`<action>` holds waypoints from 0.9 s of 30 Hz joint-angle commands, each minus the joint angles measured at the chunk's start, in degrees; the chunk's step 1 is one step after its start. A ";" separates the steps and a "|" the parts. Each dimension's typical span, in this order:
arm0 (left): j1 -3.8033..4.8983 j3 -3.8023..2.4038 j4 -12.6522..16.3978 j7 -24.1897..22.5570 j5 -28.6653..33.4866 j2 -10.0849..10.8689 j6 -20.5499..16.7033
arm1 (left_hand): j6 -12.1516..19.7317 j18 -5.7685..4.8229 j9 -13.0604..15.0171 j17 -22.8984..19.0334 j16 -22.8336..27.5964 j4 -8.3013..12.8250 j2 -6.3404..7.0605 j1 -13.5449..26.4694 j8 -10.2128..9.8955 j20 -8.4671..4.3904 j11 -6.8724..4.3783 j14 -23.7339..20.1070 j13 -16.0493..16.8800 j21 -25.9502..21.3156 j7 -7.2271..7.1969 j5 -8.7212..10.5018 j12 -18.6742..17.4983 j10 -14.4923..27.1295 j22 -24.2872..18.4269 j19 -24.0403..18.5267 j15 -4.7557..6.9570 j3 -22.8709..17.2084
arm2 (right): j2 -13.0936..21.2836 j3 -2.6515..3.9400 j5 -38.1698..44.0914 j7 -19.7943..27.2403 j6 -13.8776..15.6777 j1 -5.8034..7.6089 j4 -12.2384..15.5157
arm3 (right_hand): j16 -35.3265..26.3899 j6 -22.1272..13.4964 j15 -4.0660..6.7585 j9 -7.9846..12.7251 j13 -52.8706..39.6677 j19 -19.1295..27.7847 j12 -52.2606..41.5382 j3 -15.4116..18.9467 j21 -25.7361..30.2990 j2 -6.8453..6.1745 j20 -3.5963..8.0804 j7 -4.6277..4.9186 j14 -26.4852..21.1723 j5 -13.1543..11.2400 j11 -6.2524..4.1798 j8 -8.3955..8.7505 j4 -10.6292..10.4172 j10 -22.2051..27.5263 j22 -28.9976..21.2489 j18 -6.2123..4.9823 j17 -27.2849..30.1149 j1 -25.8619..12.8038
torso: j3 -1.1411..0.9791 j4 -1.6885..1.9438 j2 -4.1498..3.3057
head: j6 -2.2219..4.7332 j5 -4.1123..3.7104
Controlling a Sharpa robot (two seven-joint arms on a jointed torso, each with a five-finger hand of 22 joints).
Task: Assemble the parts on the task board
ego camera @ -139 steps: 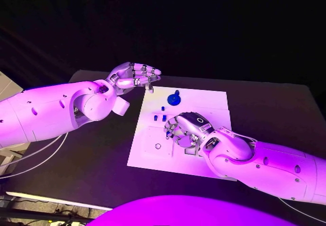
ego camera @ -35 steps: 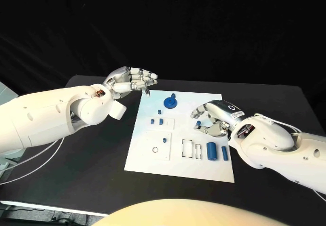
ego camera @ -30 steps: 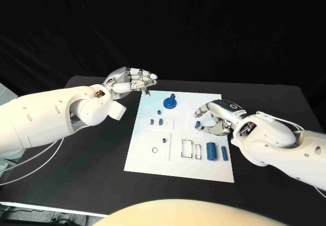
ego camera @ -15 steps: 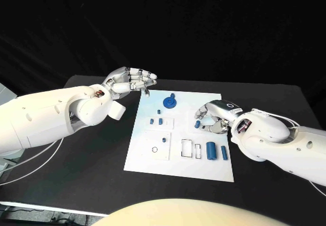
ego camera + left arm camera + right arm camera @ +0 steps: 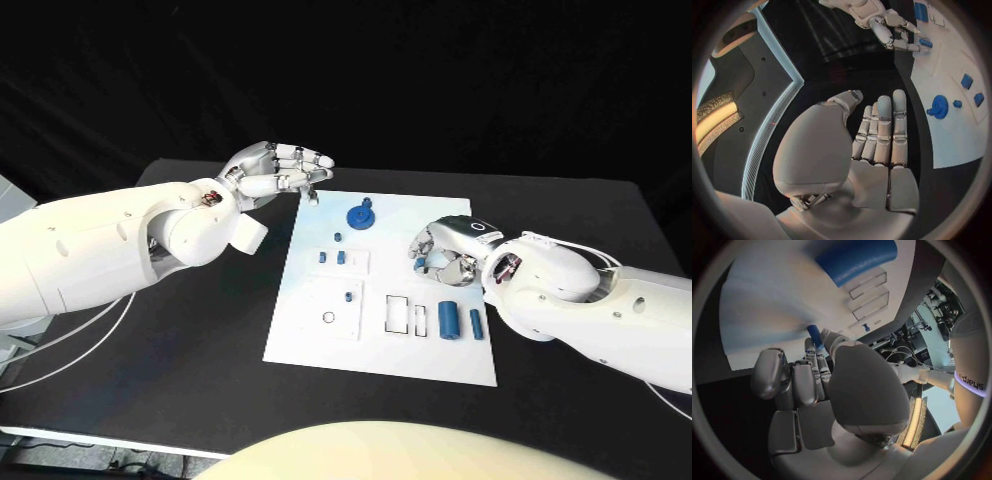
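Note:
The white task board (image 5: 378, 345) lies mid-table. On it are a blue gear (image 5: 364, 213) with a knob, a small peg (image 5: 338, 238), two small blue pieces (image 5: 332, 257) and two blue cylinders (image 5: 460, 321). My right hand (image 5: 447, 253) hovers over the board's right side, beyond the cylinders, and pinches a small blue peg (image 5: 815, 335) at its fingertips. One blue cylinder (image 5: 856, 260) lies just this side of that hand. My left hand (image 5: 277, 168) hangs by the board's far left corner, fingers curled and holding nothing. The gear (image 5: 939, 106) lies ahead of the left hand (image 5: 876, 135).
The board has two narrow rectangular slots (image 5: 407, 316) beside the cylinders and a round hole (image 5: 330, 317) in a raised plate at its left. My left forearm (image 5: 101, 240) lies along the table's left side. Black tabletop (image 5: 562, 215) surrounds the board.
My right hand has left the board's lower middle, uncovering the slots and cylinders. Over the last second it edged left and turned at the right side. My left hand has stayed put.

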State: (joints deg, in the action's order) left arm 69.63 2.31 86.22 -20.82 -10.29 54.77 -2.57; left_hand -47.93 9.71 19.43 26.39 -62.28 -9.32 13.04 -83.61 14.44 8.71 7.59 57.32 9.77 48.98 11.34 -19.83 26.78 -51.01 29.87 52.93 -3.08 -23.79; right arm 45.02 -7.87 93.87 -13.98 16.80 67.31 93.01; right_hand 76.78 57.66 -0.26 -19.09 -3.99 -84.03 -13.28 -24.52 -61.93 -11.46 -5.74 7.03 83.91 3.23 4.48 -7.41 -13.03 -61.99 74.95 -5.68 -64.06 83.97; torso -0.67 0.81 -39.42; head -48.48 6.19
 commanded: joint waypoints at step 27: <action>0.00 -0.03 -0.11 -0.35 0.38 -0.16 0.82 | -0.55 0.85 0.09 -0.06 0.42 0.15 -0.37 -0.10 0.27 0.00 0.16 0.05 -0.11 -0.47 -0.05 0.34 -0.26 -0.44 -0.11 0.35 -0.36 0.10 | 0.28 0.07 2.91 -0.54 4.72 0.36 2.46 | 0.91 5.31 2.24 -4.00 -2.99 -2.05 0.41 -11.29 -5.66 1.65 2.13 -0.40 1.65 0.20 -1.99 -4.74 9.17 -9.44 4.93 1.70 -1.65 -0.11 | 0.04 -0.02 0.12 | -0.02 0.28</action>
State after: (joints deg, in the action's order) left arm 69.62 2.31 86.10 -20.78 -10.26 54.74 -2.57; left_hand -47.93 9.71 19.48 26.40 -62.05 -9.32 13.04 -83.61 14.44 8.71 7.79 57.32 9.73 48.75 11.34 -19.83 26.78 -51.22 29.82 52.93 -3.09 -23.79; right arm 45.27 -7.89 95.88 -14.85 19.50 67.48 94.80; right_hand 77.50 62.65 1.56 -23.05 -4.00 -84.01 -12.12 -33.28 -67.39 -10.22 -3.88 6.74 84.14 3.31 5.75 -11.97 -6.75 -67.67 74.93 -4.81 -65.64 83.99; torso -0.63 0.76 -39.30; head -48.53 6.40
